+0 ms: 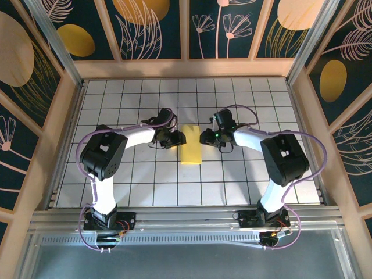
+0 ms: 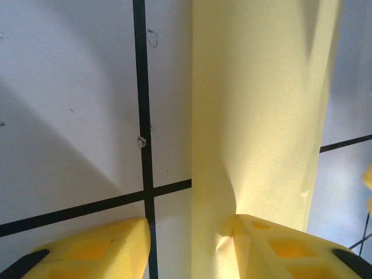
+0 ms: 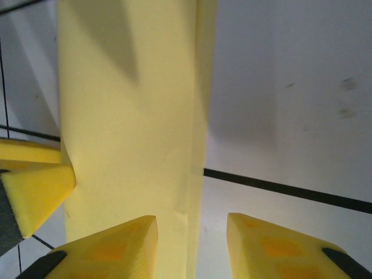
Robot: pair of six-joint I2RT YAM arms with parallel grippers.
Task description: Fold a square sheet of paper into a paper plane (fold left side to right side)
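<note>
The square sheet of paper (image 1: 191, 152) lies folded into a narrow yellow rectangle at the middle of the tiled table (image 1: 116, 186); it has no paper plane shape. My left gripper (image 1: 177, 139) is at the sheet's left long edge. In the left wrist view the sheet (image 2: 261, 116) has that edge between the open jaws of the gripper (image 2: 192, 224); one finger (image 2: 279, 244) rests on the paper and dents it. My right gripper (image 1: 204, 138) is at the right long edge. In the right wrist view it (image 3: 190, 220) is open astride the edge of the sheet (image 3: 128, 116).
Wooden-framed walls with dark painted panels (image 1: 157, 23) close in the table on three sides. A metal rail (image 1: 186, 218) runs along the near edge by the arm bases. The left gripper's yellow finger (image 3: 35, 192) shows at the sheet's far side in the right wrist view.
</note>
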